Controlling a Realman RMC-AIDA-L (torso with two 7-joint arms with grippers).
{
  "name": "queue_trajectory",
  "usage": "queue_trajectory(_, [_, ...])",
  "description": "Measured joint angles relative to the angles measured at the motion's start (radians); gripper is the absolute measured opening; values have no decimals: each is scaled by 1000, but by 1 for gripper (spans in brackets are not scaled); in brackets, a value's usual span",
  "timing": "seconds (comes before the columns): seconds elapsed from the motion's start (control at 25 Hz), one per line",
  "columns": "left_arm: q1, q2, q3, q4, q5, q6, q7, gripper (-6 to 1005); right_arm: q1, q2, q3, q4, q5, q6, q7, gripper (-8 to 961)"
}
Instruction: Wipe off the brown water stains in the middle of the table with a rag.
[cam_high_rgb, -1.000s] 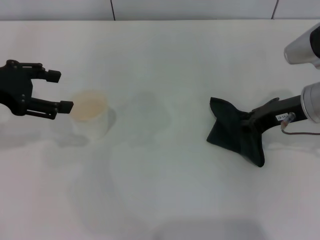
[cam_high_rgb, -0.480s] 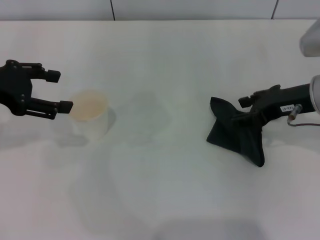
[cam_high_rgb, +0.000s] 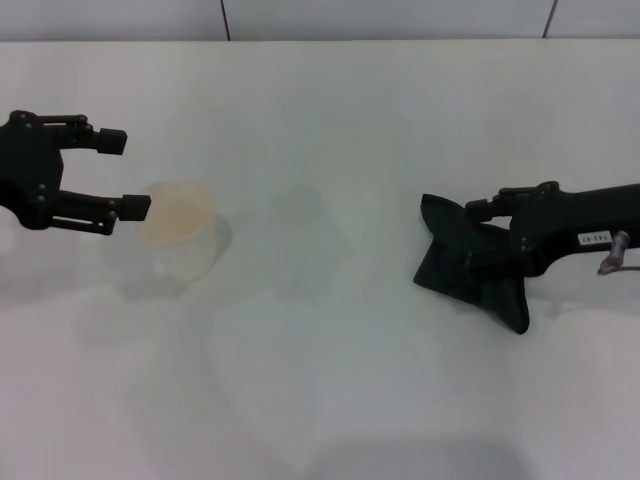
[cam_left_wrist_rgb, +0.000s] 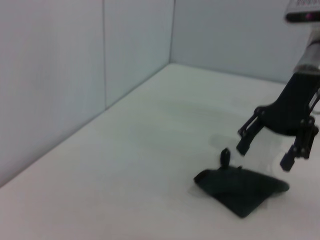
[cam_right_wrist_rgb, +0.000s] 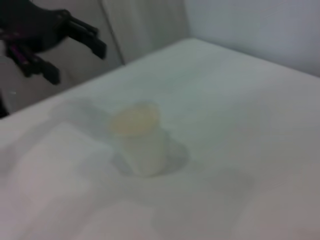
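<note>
Head view: right gripper (cam_high_rgb: 478, 232), fingers spread, is poised over the rag (cam_high_rgb: 470, 265) near the tabletop's right edge; it has let go of it and is rising away. Left gripper (cam_high_rgb: 118, 176) is held agape beside the cup (cam_high_rgb: 178, 238).

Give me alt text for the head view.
A dark rag lies on the white table under the open right end effector. At the left, the open left end effector hovers beside a cup of brownish liquid.

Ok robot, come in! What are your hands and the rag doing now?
Left gripper open, beside the cup. Right gripper open, over the dark rag lying flat on the table. No stain visible at centre; path there clear.
</note>
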Motion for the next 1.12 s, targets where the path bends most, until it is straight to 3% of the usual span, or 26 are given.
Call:
queue_trajectory(0.52, [75,-52,24,102,-35,116,-19,886,17,2,-32,33,7,-64,-124,857])
queue_trajectory(0.76, [107,-62,96,156,-34,121,-57,886,30,3,-51,34,-32,-67,-118,857])
queue_trajectory(1.12, [117,-72,101,165,-31,127,-63,886,54,4,-62,47,-36,-68,-111,857])
